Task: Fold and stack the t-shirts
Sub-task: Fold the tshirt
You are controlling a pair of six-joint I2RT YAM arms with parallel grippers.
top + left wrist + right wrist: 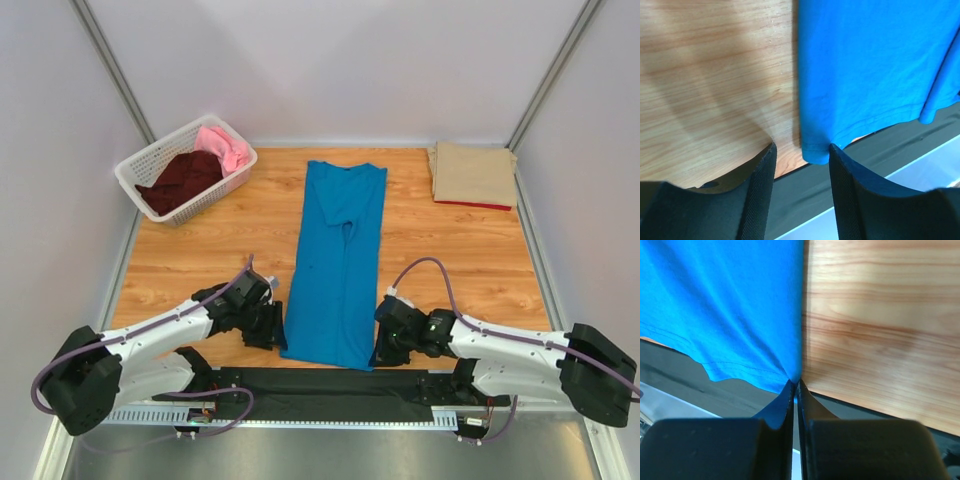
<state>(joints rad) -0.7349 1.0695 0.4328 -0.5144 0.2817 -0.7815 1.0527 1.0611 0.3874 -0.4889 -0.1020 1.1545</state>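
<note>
The blue shirt lies folded long and narrow down the middle of the tabletop, hem nearest the arms. The left fingers stand wide, straddling its near left corner; the right fingers are pinched together on its near right corner. A tan shirt lies folded at far right

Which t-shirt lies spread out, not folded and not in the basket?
The bright blue t-shirt, spread out lengthwise. The tan shirt lies folded far right; the maroon shirt and the pink shirt sit crumpled in the basket.
</note>
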